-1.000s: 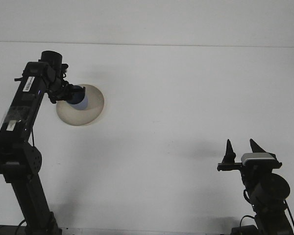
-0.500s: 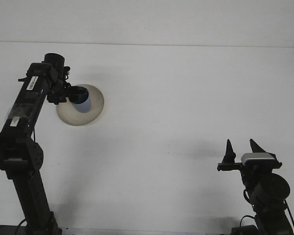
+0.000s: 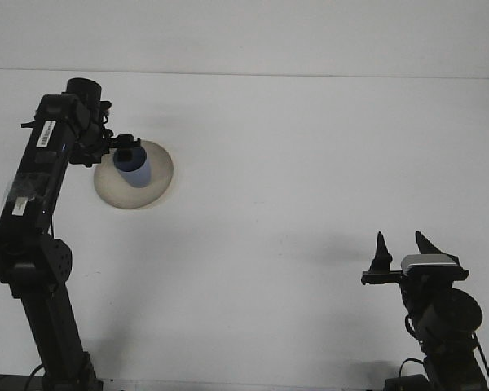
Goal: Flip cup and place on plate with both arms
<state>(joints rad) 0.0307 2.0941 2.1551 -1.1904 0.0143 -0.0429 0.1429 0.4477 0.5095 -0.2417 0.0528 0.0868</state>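
Note:
A blue cup point(image 3: 134, 170) stands upright on the beige plate point(image 3: 156, 189) at the far left of the table, its mouth facing up. My left gripper point(image 3: 125, 147) hovers at the cup's rim on its left side, open, with the fingers point(image 3: 130, 141) spread around the top of the cup. At the bottom right my right gripper point(image 3: 402, 245) points upward, open and holding nothing, far from the plate.
The white table point(image 3: 293, 163) stretches between the two arms. The left arm's base column point(image 3: 41, 309) rises from the near left edge.
The left arm has opened its gripper at the cup on the plate and risen a little, exposing more of the cup. The right arm has not moved.

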